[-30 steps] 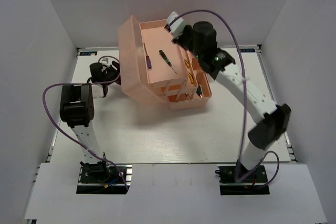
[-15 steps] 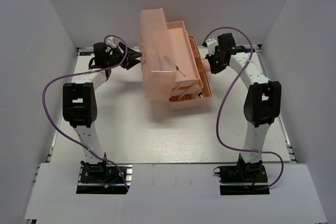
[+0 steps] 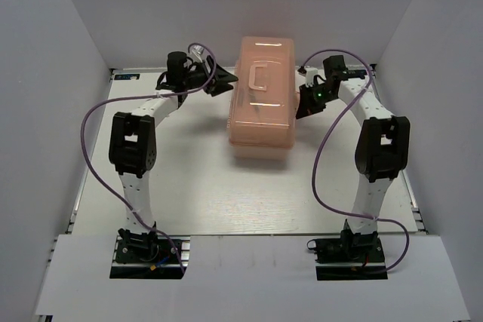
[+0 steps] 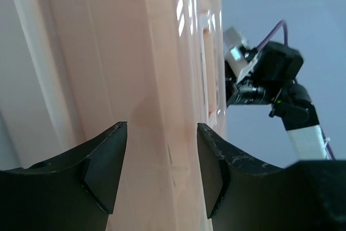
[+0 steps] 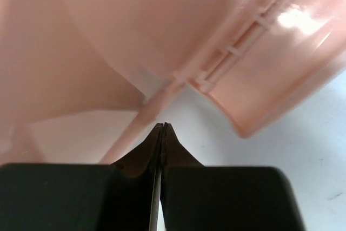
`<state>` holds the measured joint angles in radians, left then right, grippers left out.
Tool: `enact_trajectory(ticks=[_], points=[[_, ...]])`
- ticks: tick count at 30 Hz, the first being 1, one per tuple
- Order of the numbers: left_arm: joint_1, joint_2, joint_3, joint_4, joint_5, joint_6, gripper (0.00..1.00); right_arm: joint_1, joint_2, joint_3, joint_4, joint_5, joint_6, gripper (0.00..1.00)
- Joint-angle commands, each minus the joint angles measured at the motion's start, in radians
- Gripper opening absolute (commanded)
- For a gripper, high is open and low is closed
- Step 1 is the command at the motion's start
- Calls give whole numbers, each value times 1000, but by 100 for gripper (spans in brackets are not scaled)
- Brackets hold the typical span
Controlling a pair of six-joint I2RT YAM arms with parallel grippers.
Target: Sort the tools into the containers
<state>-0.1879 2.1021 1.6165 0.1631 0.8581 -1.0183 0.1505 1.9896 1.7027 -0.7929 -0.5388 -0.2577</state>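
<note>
The peach-pink toolbox (image 3: 262, 96) stands at the back middle of the table with its handled lid (image 3: 260, 75) down over it. The tools are inside. My left gripper (image 3: 223, 82) is open at the box's left side, its jaws pointing at the box's wall (image 4: 162, 106). My right gripper (image 3: 300, 103) is shut and empty at the box's right side, its tips just below a pink bar (image 5: 146, 117) of the box. The right arm (image 4: 267, 79) shows beyond the box in the left wrist view.
White walls enclose the table on three sides. The box's rounded corner (image 5: 281, 79) hangs over white table in the right wrist view. Purple cables loop from both arms.
The lid has swung down from upright over the trays, so the box now stands closed. My left gripper followed it rightward. My right gripper came down to the box's right side.
</note>
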Motion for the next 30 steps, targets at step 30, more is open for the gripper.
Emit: enact_trajectory(ticks=[30], points=[[-147,-290,-334,-442,-145,405,67,15,20,160,230,-57,58,24]])
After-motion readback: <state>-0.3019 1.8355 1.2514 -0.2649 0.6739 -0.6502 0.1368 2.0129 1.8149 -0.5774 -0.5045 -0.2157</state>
